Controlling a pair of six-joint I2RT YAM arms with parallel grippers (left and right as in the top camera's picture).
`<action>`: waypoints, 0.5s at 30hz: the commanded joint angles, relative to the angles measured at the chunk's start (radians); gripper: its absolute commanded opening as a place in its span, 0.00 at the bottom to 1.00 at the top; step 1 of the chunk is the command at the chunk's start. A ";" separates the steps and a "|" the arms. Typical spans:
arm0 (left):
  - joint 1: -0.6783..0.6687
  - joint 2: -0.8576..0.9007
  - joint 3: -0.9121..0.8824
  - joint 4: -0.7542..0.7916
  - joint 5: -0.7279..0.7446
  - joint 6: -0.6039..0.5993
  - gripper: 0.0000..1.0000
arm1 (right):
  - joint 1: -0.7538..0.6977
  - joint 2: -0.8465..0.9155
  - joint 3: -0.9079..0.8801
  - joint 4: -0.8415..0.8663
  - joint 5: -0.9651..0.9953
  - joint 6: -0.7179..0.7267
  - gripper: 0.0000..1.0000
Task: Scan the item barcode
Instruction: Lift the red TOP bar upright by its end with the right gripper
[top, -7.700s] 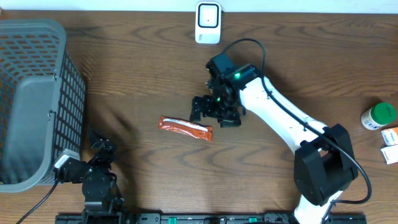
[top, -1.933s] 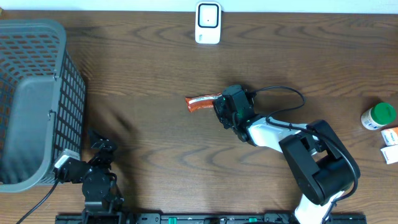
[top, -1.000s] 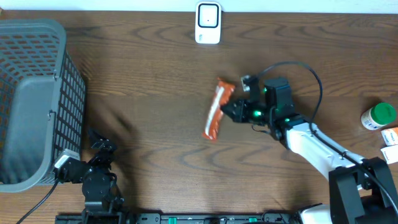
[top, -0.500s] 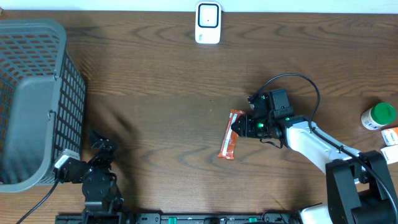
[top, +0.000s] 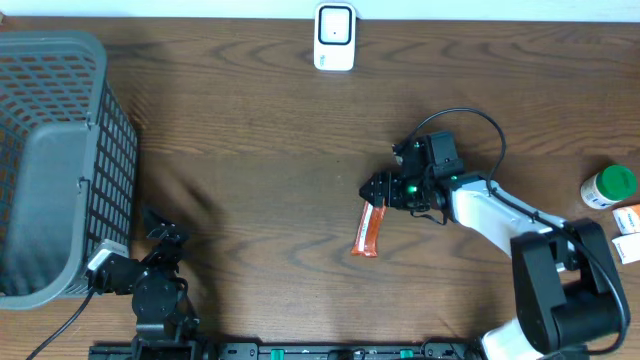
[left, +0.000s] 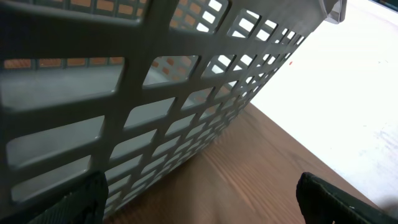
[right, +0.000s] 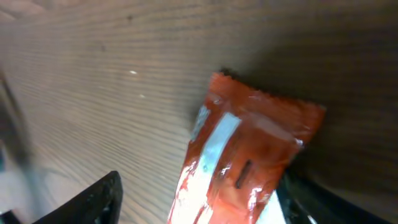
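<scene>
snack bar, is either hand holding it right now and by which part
Nothing is held. The orange snack bar lies on the table, one end between the open right hand's fingers. The left hand is open, empty.

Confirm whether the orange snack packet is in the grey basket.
No, the orange foil snack packet lies on the brown wooden table, well apart from the grey plastic mesh basket.

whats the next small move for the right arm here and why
Probably close the right gripper on the orange snack bar. Its jaws stand open either side of the bar's upper end, and the bar lies flat on the table, so it looks ready to be gripped.
</scene>
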 joint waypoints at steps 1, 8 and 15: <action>0.003 -0.006 -0.018 -0.022 -0.016 0.002 0.97 | 0.007 0.180 -0.085 -0.050 0.084 0.043 0.73; 0.003 -0.006 -0.018 -0.022 -0.016 0.002 0.97 | 0.007 0.287 -0.094 -0.044 0.074 0.042 0.29; 0.003 -0.006 -0.018 -0.022 -0.016 0.002 0.97 | 0.007 0.315 -0.094 0.080 0.056 -0.023 0.01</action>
